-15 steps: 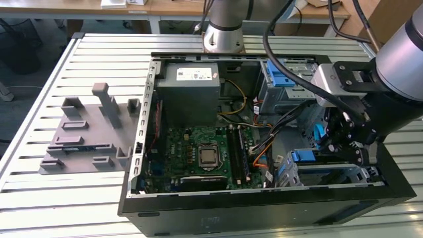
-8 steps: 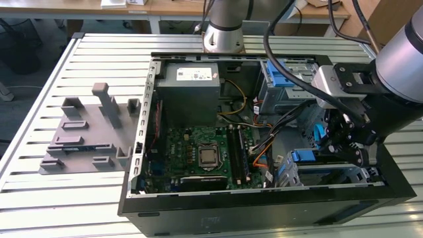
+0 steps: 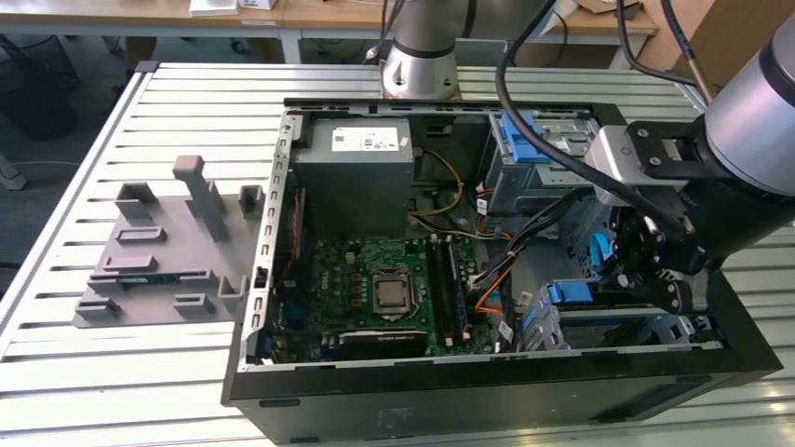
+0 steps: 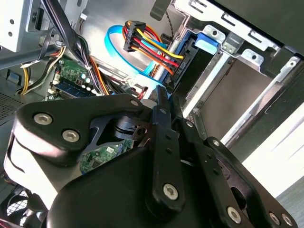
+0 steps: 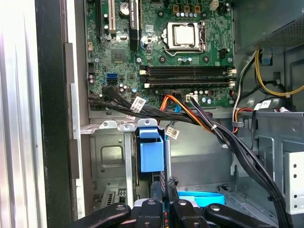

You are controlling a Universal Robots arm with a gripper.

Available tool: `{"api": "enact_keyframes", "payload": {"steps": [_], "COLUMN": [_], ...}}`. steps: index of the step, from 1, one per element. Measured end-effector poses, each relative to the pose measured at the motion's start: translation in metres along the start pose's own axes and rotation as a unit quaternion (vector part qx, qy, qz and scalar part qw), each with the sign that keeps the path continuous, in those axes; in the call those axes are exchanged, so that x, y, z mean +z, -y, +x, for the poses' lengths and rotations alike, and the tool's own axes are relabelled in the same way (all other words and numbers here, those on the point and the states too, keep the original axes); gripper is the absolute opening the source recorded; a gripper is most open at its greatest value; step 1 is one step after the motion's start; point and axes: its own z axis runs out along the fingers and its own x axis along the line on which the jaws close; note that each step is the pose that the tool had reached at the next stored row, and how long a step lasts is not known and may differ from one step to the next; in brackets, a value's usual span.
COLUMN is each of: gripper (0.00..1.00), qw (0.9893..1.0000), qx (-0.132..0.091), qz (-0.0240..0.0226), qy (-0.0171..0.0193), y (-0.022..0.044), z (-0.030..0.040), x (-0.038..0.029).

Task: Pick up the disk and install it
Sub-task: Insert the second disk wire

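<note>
A pale slatted metal table carries an open black computer case lying on its side toward the exterior view's right edge. Inside the case are a green motherboard and a grey metal drive cage in the near right corner. The disk stands in that cage, showing its blue plastic bracket; its silver body is hidden. The black gripper hangs just beside it, fingers drawn together and seemingly on something thin. Installation looks nearly finished. Any further seating calls for a straight press, clear of the bundled black cables.
</note>
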Motion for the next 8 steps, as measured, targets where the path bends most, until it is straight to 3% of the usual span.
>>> {"api": "enact_keyframes", "payload": {"steps": [8], "gripper": [0.16], "qw": [1.0], "qx": [0.0], "qz": [0.0], "qy": [0.0002], "y": [0.0005], "z": [0.0001], "x": [0.0015]}}
